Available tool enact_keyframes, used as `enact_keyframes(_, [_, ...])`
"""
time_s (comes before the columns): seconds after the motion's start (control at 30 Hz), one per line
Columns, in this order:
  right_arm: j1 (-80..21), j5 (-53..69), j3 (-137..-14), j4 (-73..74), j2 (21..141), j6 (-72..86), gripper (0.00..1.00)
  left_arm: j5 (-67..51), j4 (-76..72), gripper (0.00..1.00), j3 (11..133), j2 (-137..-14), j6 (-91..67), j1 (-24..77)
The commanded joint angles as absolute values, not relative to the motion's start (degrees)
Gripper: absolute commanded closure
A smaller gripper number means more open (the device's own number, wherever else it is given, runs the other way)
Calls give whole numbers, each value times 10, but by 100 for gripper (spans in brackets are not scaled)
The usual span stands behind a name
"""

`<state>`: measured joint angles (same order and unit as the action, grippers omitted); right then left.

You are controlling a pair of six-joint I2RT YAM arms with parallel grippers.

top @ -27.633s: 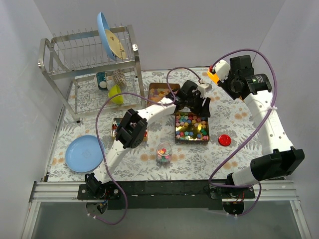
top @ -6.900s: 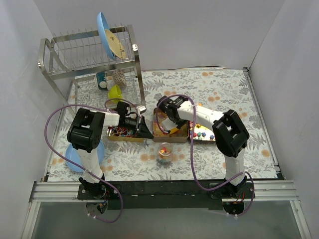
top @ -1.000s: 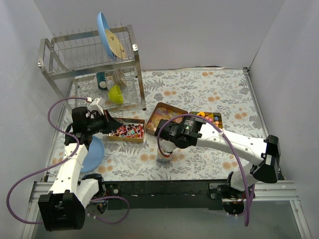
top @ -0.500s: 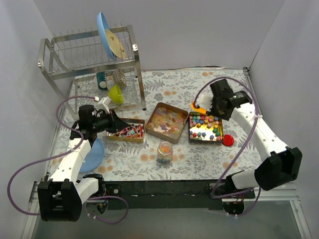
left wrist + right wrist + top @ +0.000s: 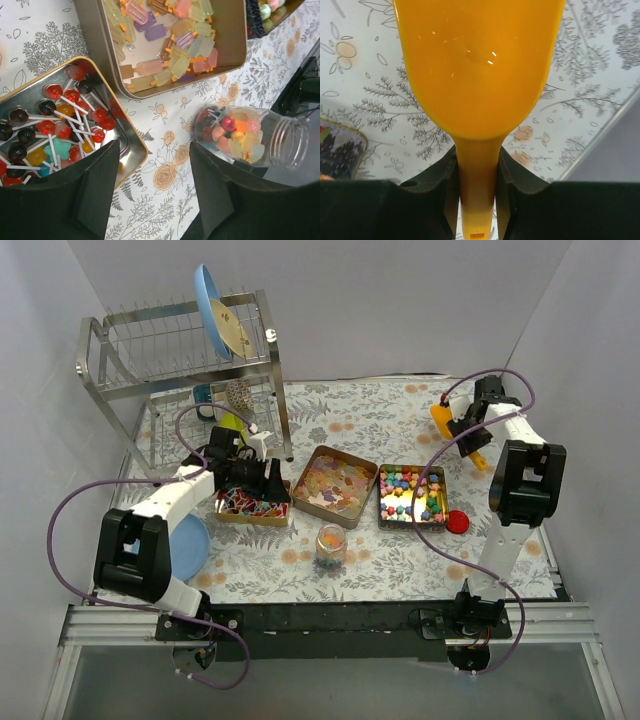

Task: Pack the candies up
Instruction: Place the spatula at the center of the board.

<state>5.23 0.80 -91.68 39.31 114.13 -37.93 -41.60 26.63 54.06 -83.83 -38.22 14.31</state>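
your right gripper (image 5: 476, 161) pinches the handle of the orange scoop (image 5: 475, 65) between its fingers. the bowl is empty and hangs over bare cloth at about 2 o'clock on the table (image 5: 370, 410). your left gripper (image 5: 154, 148) has its fingers spread with nothing between them, poised over the corner of the lollipop tin (image 5: 235, 519) at 9 o'clock. the candies wait in three tins across the middle: lollipops (image 5: 65, 125), pale flat pieces (image 5: 170, 55) in the centre tin (image 5: 300, 492), and bright nuggets (image 5: 412, 495) in the right tin (image 5: 381, 500), at about 7 o'clock from the scoop. the open jar (image 5: 330, 545) at 6 o'clock already holds a mix, and a red lid (image 5: 457, 521) lies just beside the right tin. as i read it, the step is to set the empty scoop down. lower the scoop onto the cloth where it is and open the fingers.
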Motion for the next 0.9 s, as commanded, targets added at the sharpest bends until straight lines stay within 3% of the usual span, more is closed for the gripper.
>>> enact_keyframes(0.0, [64,26,-934,364,1175,-331,99,-362,280,39,597,-850,-383,152])
enact_keyframes(0.07, [67,32,-925,366,1179,-337,97,-340,276,27,607,-856,-381,152])
enact_keyframes(0.1, [69,33,-926,370,1183,-339,89,-334,275,21,611,-870,-381,152])
enact_keyframes(0.13, [73,34,-930,373,1184,-338,80,-326,274,2,615,-876,-383,152])
enact_keyframes(0.17, [76,42,-933,377,1184,-338,70,-304,268,2,616,-886,-389,152])
enact_keyframes(0.2, [80,44,-934,378,1178,-337,46,-293,265,2,620,-893,-406,152])
enact_keyframes(0.37, [123,145,-940,421,1141,-374,38,-256,272,2,663,-931,-426,154])
enact_keyframes(0.47, [154,264,-907,474,1097,-476,30,-221,272,2,687,-950,-453,154])
enact_keyframes(0.53, [155,315,-848,565,1057,-661,19,-249,284,2,701,-965,-454,154])
enact_keyframes(0.57, [152,323,-815,571,1018,-705,14,-268,296,2,712,-977,-453,154])
enact_keyframes(0.8, [145,268,-623,564,904,-966,8,-325,297,2,712,-994,-439,160])
enact_keyframes(0.87, [140,245,-563,532,869,-1047,5,-403,278,2,713,-996,-454,158])
